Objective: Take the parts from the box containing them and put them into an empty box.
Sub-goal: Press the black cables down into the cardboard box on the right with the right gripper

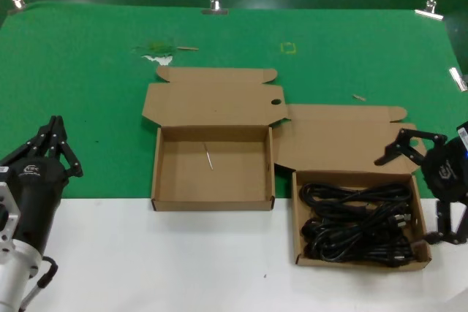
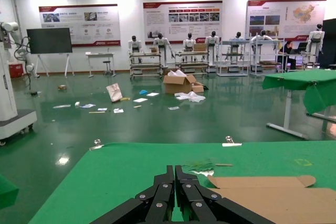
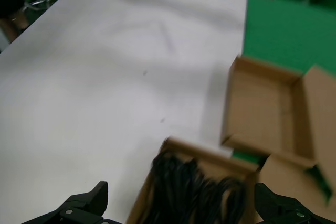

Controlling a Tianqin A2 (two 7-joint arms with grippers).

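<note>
Several black power cords (image 1: 357,221) lie wound in the cardboard box (image 1: 296,213) at the front right, its plain lid (image 1: 344,137) folded back. The empty box (image 1: 156,173) stands to its left, and its lid (image 1: 212,96) has a small round hole. My right gripper (image 1: 406,199) is open and empty at the cord box's right edge, above the cords. In the right wrist view the open gripper (image 3: 181,195) spans the cords (image 3: 191,192), with the empty box (image 3: 262,106) beyond. My left gripper (image 1: 55,120) is shut and empty at the far left; it also shows in the left wrist view (image 2: 174,169).
A thin pale sliver (image 1: 209,157) lies inside the empty box. Green cloth (image 1: 88,71) covers the back of the table, held by metal clips (image 1: 214,5). The front is a white tabletop (image 1: 183,261). Scraps of debris (image 1: 157,50) lie behind the boxes.
</note>
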